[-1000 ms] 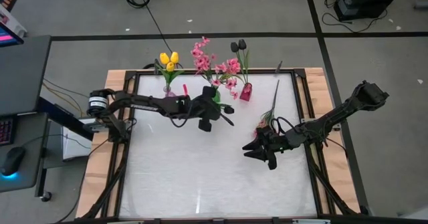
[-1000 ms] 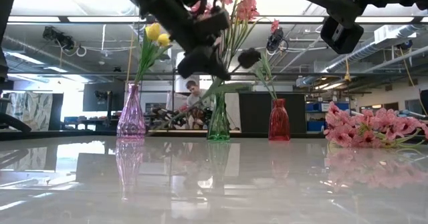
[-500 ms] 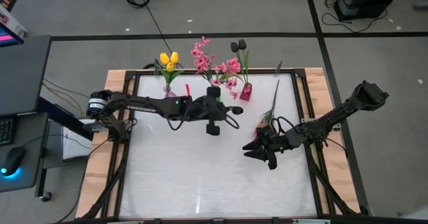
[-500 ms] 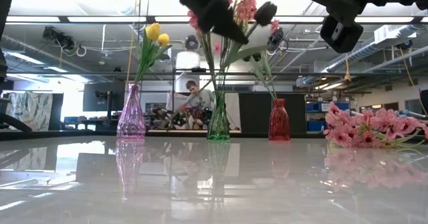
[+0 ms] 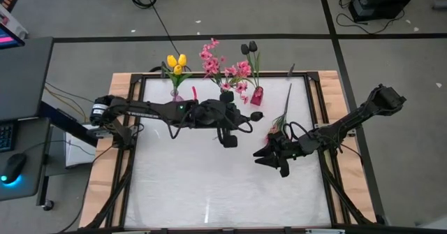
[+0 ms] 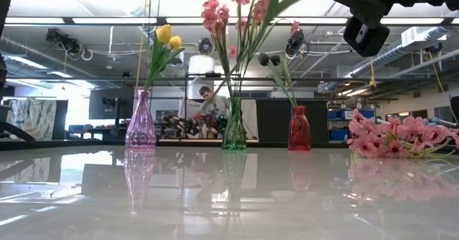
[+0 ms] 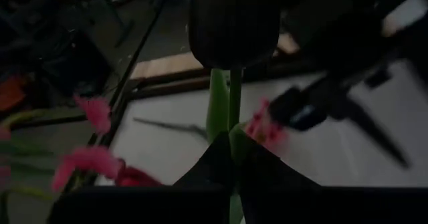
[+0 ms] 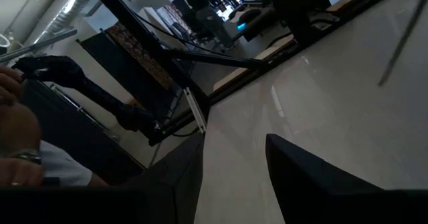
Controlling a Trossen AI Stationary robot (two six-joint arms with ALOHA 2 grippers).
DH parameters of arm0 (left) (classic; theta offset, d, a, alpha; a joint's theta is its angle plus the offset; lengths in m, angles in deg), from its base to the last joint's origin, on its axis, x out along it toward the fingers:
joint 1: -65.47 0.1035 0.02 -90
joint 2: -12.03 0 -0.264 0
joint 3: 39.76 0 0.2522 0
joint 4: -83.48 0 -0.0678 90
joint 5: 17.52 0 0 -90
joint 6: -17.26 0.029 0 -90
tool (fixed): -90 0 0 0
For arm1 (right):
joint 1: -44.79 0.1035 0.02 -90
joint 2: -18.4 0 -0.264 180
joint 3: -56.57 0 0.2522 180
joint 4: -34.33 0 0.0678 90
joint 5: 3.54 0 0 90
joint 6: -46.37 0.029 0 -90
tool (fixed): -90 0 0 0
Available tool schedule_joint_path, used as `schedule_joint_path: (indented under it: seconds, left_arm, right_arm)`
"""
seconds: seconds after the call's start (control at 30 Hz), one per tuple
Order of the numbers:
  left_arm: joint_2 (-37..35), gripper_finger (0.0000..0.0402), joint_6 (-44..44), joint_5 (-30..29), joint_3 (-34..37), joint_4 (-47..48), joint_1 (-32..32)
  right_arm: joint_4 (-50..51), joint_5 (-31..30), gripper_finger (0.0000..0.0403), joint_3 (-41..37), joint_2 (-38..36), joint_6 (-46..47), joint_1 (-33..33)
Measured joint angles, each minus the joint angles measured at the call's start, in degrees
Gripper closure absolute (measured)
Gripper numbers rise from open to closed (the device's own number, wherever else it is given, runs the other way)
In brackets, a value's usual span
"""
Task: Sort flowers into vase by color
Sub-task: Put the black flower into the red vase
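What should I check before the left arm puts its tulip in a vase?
1. Grip: left gripper shut on the stem of the dark tulip. Ok.
2. Target: red vase stands upright and already holds a dark flower. Ok.
3. Alignment: in the high view the left gripper is over the table in front of the vases, not above the red vase. Not ok.
4. Lower stem end: hidden. Cannot tell.
5. Right gripper: open, empty, off to the side by the pink spray. Ok.
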Motion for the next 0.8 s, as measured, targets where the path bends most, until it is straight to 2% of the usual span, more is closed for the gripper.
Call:
schedule_joint_path:
  seconds: [0.4, 0.53, 0.8]
  left_arm:
    - [0.02, 0.0385, -4.63, 0.28, -13.19, -0.44, 0.15]
    - [0.02, 0.0385, -4.64, 2.66, -18.58, -1.12, 0.98]
    - [0.02, 0.0385, -5.13, 5.66, -26.14, -11.07, 4.60]
  right_arm:
    - [0.00, 0.00, 0.0231, 0.00, 0.00, -0.01, -0.01]
    - [0.00, 0.00, 0.0231, 0.00, 0.00, 0.00, 0.00]
    - [0.02, 0.00, 0.0231, 0.00, 0.00, 0.00, -0.02]
